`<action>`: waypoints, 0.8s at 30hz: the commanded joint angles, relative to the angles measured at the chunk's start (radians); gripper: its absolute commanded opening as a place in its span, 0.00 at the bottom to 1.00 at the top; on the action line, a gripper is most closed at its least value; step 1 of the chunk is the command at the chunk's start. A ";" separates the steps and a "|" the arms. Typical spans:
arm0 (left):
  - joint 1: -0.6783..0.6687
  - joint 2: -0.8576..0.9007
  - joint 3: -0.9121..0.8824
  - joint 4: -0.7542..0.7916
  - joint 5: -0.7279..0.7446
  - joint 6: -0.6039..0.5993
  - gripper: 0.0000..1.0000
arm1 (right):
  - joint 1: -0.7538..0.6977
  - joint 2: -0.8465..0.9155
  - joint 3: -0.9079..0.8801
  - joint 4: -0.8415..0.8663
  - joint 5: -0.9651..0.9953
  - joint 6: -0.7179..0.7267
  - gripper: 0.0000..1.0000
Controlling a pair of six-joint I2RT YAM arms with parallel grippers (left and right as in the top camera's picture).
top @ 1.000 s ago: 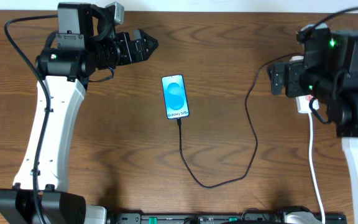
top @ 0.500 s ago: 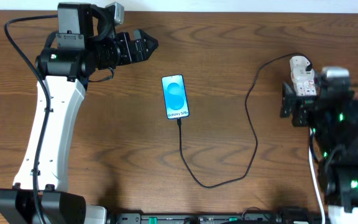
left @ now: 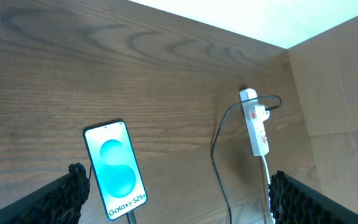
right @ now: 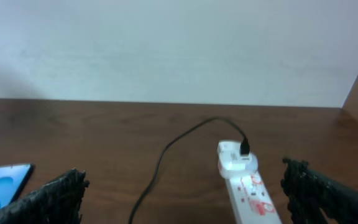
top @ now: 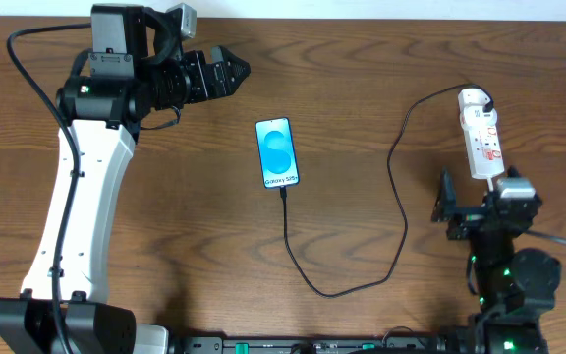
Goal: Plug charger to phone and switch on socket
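The phone [top: 277, 153] is lying face up near the middle of the table [top: 185, 236], its light blue screen lit and its long side running near to far. The small tip of the charger [top: 401, 211] is plugged into the phone's near edge. From there the thin black cable is being led toward the near side, curved round to the right, and carried back to the far right. There its black plug is sitting at the rounded far end of the socket [top: 481, 134]. The white strip is lying at the right of the table, well apart from the phone, with its thick white cord [left: 266, 183] trailing toward the near edge. How the red-marked switches are set cannot be told.

The left gripper [top: 232, 69] is being held at the far left, above the wood and well apart from the phone. Its fingers are spread wide and nothing is being gripped. The right gripper [right: 184, 177] is being held near the right edge, just near of the socket and pointing at it. Its fingers are also spread fully apart, with nothing between them.
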 commanded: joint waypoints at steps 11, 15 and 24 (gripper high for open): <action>0.002 -0.008 0.010 -0.001 -0.005 0.010 0.93 | -0.004 -0.250 -0.247 0.077 -0.005 -0.006 0.99; 0.002 -0.008 0.010 -0.001 -0.005 0.010 0.93 | 0.008 -0.329 -0.291 0.055 -0.005 -0.007 0.99; 0.002 -0.008 0.010 -0.001 -0.005 0.010 0.93 | 0.014 -0.352 -0.323 -0.013 0.004 -0.008 0.99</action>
